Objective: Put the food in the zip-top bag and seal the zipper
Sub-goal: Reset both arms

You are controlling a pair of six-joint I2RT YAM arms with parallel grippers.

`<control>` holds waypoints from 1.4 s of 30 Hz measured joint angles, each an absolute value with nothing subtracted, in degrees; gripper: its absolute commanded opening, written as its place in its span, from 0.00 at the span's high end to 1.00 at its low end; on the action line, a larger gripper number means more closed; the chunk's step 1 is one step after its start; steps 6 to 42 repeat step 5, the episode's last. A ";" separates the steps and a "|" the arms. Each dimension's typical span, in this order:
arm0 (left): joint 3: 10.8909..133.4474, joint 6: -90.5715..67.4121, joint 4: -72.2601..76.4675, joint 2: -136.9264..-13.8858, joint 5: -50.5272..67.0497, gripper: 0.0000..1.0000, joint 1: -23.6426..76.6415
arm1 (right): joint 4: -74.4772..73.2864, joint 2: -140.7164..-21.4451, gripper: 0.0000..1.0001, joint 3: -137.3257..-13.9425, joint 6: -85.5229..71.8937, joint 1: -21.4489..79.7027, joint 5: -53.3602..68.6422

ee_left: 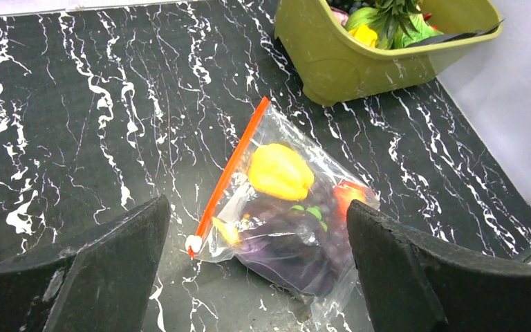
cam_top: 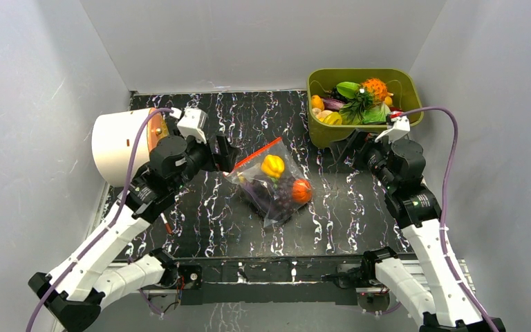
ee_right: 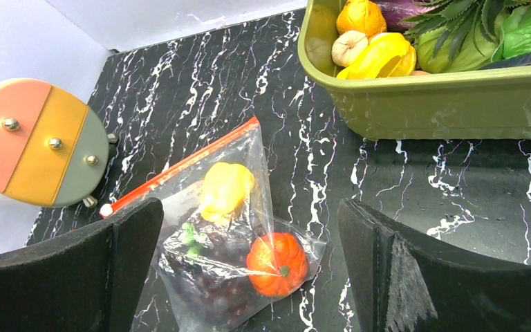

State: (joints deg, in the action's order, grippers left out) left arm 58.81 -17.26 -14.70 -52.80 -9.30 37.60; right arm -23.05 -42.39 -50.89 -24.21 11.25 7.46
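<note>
With the food (cam_top: pixel 272 166) inside the zip-top bag (cam_top: pixel 252 176), sealing is judged in hand. The left gripper (ee_left: pixel 257 214) and right gripper (ee_right: pixel 249 207) are spread apart, empty; the zipper (ee_left: pixel 228 176) must be pinched along.

Left arm (cam_top: pixel 110 235) came off the near-left corner of the worktop (cam_top: pixel 207 228), forearm angled up and inward, wrist turned toward the middle. Left gripper (cam_top: pixel 222 153) (ee_left: pixel 259 211) hovered left of centre, jaws spread wide. Right arm (cam_top: pixel 422 228) rose from the near-right corner along the right edge. Right gripper (cam_top: pixel 354 144) (ee_right: pixel 249 211) pointed inward near the far-right corner, jaws also wide. Grippers sat well apart.
</note>
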 measured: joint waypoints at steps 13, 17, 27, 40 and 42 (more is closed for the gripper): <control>58.81 -17.78 -14.09 -51.88 -10.48 0.02 37.60 | -23.33 -42.02 0.02 -50.89 -24.16 11.25 7.49; 58.81 -17.78 -14.09 -51.88 -10.48 0.02 37.60 | -23.33 -42.02 0.02 -50.89 -24.16 11.25 7.49; 58.81 -17.78 -14.09 -51.88 -10.48 0.02 37.60 | -23.33 -42.02 0.02 -50.89 -24.16 11.25 7.49; 58.81 -17.78 -14.09 -51.88 -10.48 0.02 37.60 | -23.33 -42.02 0.02 -50.89 -24.16 11.25 7.49; 58.81 -17.78 -14.09 -51.88 -10.48 0.02 37.60 | -23.33 -42.02 0.02 -50.89 -24.16 11.25 7.49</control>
